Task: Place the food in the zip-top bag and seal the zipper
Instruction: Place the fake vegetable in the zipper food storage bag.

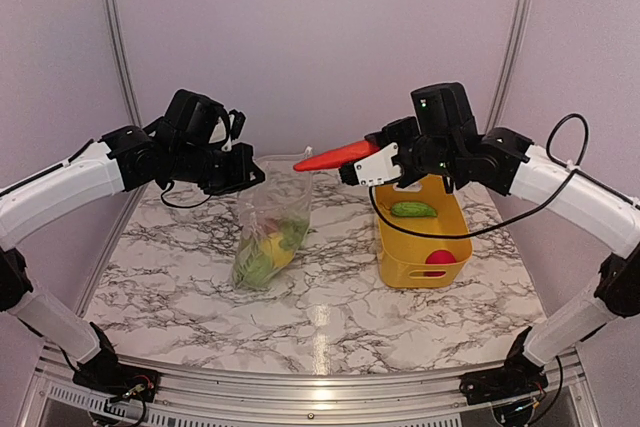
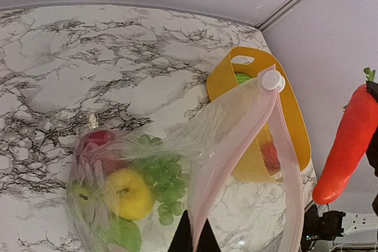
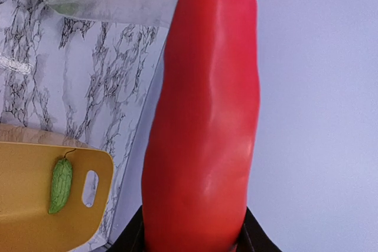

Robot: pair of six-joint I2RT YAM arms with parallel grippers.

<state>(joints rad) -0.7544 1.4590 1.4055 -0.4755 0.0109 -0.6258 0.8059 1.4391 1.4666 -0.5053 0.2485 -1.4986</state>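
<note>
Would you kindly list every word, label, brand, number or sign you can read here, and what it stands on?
None: no readable text on the clear crinkly plastic zip-top bag, the yellow plastic basket or the long red toy pepper.
Any marking on the bag's round white slider is too small to read.

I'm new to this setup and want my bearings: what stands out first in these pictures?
The long red pepper stands out first, held in mid-air by the right gripper above the table's middle, tip toward the left arm. Below it the zip-top bag is held up by its zipper, pinched in the left gripper, with a yellow apple and grapes inside. A yellow basket sits to its right.
</note>
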